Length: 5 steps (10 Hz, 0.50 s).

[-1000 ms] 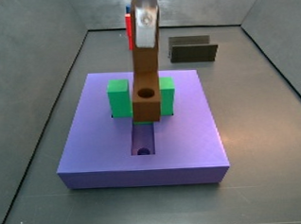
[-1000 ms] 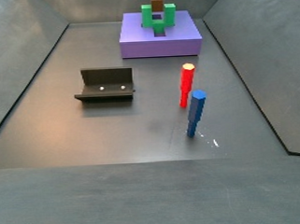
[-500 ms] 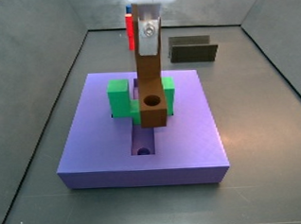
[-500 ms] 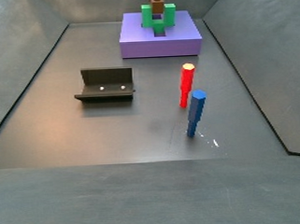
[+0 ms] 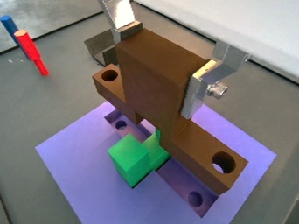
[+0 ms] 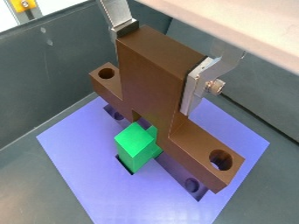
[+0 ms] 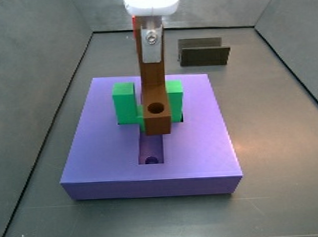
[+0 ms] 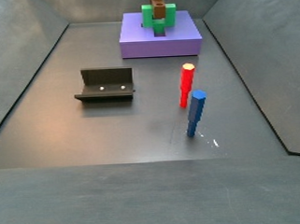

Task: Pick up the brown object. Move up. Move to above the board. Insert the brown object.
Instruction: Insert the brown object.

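My gripper [image 7: 151, 46] is shut on the upper end of the brown object [image 7: 154, 86], which hangs upright. The object's near end, with its round hole, hangs in front of the green bracket [image 7: 125, 104] over the groove of the purple board [image 7: 110, 158]. In both wrist views the silver fingers [image 5: 208, 77] [image 6: 201, 80] clamp the brown object [image 5: 152, 74] [image 6: 152, 74]. A brown crosswise part with a round hole near each end shows below them, above the board [image 5: 82, 166] [image 6: 93, 166] and the bracket [image 5: 135, 159] [image 6: 138, 144]. The object is not in the groove yet.
The fixture [image 8: 105, 85] stands on the floor away from the board and also shows behind the board [image 7: 204, 54]. An upright red bar [image 8: 186, 84] and a blue bar [image 8: 197, 114] stand on the floor apart from the board [image 8: 143, 44]. Grey walls enclose the floor.
The gripper has come down with the brown object. The object's near end and hole have sunk lower in front of the green bracket. Nothing else has moved.
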Motion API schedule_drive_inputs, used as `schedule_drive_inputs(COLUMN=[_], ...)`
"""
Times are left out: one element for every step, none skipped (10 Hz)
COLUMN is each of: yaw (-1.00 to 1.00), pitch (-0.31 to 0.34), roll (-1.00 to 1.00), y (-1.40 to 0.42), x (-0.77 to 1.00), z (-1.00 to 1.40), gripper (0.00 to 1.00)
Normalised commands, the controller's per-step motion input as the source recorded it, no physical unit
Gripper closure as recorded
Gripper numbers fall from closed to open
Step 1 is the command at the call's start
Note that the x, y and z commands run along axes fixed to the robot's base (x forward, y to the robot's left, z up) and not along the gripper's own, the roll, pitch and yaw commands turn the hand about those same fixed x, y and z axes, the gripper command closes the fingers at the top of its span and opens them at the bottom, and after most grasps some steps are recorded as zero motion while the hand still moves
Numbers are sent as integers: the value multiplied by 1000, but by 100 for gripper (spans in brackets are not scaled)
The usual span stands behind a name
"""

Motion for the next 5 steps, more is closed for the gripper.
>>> schedule_drive_inputs(yaw=[0,0,0,0,0], pitch=[0,0,11,0,0], roll=[0,0,0,-29,-64], y=[-63,-69,0,0,0], x=[0,83,80,0,51], z=[0,-129,-260,-357,-377], gripper=[100,100,100,100,100])
